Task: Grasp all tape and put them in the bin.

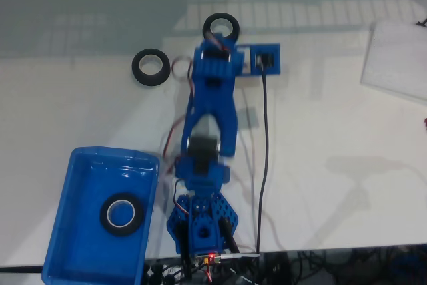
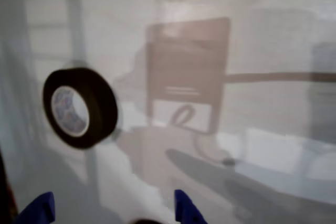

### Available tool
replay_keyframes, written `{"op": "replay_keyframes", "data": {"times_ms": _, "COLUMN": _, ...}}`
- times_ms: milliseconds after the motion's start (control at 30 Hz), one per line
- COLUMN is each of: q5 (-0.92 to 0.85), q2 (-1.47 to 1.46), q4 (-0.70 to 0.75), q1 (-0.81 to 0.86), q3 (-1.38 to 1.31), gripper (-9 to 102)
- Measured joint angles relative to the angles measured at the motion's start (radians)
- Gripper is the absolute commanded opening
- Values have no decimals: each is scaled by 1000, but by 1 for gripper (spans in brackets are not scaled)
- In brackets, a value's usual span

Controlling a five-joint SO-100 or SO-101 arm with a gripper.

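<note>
Three black tape rolls with pale cores show in the fixed view. One tape roll [image 1: 122, 215] lies flat inside the blue bin [image 1: 72, 185] at the lower left. A second roll [image 1: 151, 67] lies on the white table left of the arm. The third [image 1: 223, 26] lies at the arm's far end, partly covered by my gripper [image 1: 219, 39]. In the wrist view my gripper [image 2: 113, 213] is open, its blue fingertips [image 2: 39, 211] wide apart at the bottom edge. One tape roll [image 2: 79, 107] lies ahead and to the left, clear of the fingers.
A black cable [image 1: 264, 151] runs above the table right of the arm to the blue camera mount on my gripper. A white sheet [image 1: 397, 61] lies at the far right. The table's front edge runs beside the arm's base [image 1: 203, 228].
</note>
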Motion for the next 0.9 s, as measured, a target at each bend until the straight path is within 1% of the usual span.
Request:
{"op": "replay_keyframes", "data": {"times_ms": 233, "q5": 15, "q2": -436, "q4": 262, "q1": 0, "q3": -522, "gripper": 31}}
{"op": "replay_keyframes", "data": {"times_ms": 333, "q5": 28, "q2": -583, "q4": 341, "q1": 2, "q3": -713, "gripper": 31}}
{"op": "replay_keyframes", "data": {"times_ms": 567, "q5": 31, "q2": -830, "q4": 446, "q1": 14, "q3": -1049, "gripper": 30}}
{"op": "replay_keyframes", "data": {"times_ms": 700, "q5": 31, "q2": -917, "q4": 489, "q1": 14, "q3": -1167, "gripper": 29}}
{"op": "replay_keyframes", "data": {"times_ms": 900, "q5": 25, "q2": -1028, "q4": 532, "q1": 12, "q3": -1290, "gripper": 24}}
